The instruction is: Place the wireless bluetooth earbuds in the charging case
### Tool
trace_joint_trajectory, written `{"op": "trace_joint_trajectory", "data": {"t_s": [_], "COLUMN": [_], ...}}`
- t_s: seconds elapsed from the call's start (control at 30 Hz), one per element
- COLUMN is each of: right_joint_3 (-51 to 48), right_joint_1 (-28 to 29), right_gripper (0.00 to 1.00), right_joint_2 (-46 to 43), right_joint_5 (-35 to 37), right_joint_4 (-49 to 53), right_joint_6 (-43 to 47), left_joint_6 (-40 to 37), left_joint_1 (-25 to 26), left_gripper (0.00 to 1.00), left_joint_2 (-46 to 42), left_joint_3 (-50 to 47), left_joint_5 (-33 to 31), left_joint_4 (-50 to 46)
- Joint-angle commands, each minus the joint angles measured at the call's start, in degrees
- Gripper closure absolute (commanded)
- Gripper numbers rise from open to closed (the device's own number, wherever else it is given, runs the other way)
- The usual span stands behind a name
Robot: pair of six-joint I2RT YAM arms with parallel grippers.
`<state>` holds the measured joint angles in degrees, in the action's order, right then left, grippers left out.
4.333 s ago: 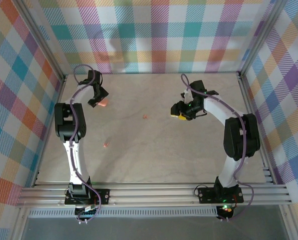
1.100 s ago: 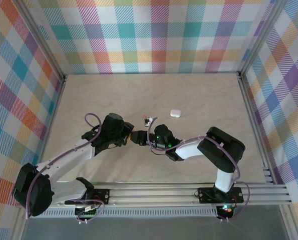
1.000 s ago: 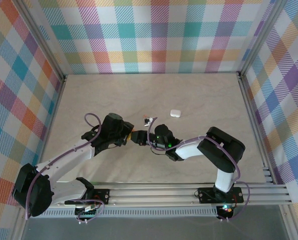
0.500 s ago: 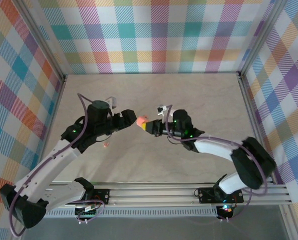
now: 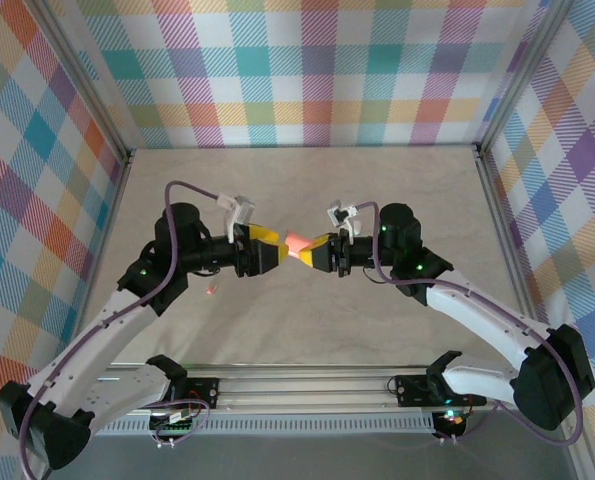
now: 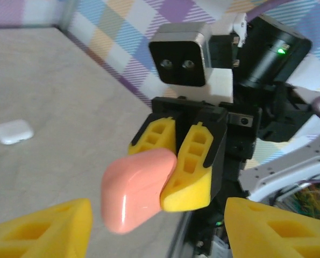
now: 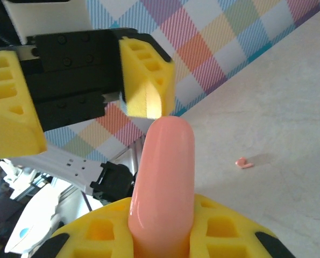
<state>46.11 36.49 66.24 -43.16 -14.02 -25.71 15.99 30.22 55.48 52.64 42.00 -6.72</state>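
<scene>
A salmon-pink charging case (image 5: 297, 243) is held off the table, closed, with my right gripper (image 5: 317, 252) shut on its one end. In the right wrist view the pink case (image 7: 164, 177) sticks out from between the yellow pads (image 7: 232, 226). My left gripper (image 5: 270, 250) faces it, open, its fingers (image 6: 47, 228) spread wide on either side of the pink case (image 6: 135, 188), not touching it. One salmon-pink earbud (image 5: 212, 290) lies on the table, also seen as the earbud (image 7: 243, 162) in the right wrist view. The other earbuds are out of view.
A white charging case (image 6: 12, 131) lies closed on the marble-patterned table (image 5: 307, 330). Checked walls (image 5: 307, 70) enclose the table on three sides, with aluminium rails (image 5: 307, 385) along the near edge.
Both arms have shifted, and the grippers now face each other head-on. The pink case has moved slightly right with the right gripper. The left gripper's open fingers now flank it.
</scene>
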Motion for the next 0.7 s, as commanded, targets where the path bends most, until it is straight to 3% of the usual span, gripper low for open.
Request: {"op": "trace_joint_trajectory", "data": {"t_s": [0.0, 0.1, 0.4, 0.67], "right_joint_3": [1.09, 1.00, 0.84, 0.83], "right_joint_1": [0.07, 0.12, -0.36, -0.37], "right_gripper": [0.98, 0.99, 1.00, 1.00], "right_joint_2": [-0.54, -0.58, -0.78, -0.61], "right_joint_5": [-3.88, -4.35, -3.74, -5.05], "right_joint_4": [-2.07, -4.31, -5.55, -5.92], "right_joint_6": [-1.86, -3.49, -6.07, -6.98], "left_joint_6": [5.06, 6.03, 8.21, 8.73], "left_joint_1": [-0.60, -0.60, -0.69, -1.21], "left_gripper": [0.38, 0.43, 0.46, 0.41], "left_joint_2": [1.39, 2.87, 5.46, 6.09], "left_joint_3": [-1.42, -1.48, -3.32, -4.87], "left_joint_5": [8.74, 9.71, 12.02, 7.90], "left_joint_4": [11.07, 12.13, 14.67, 15.40]}}
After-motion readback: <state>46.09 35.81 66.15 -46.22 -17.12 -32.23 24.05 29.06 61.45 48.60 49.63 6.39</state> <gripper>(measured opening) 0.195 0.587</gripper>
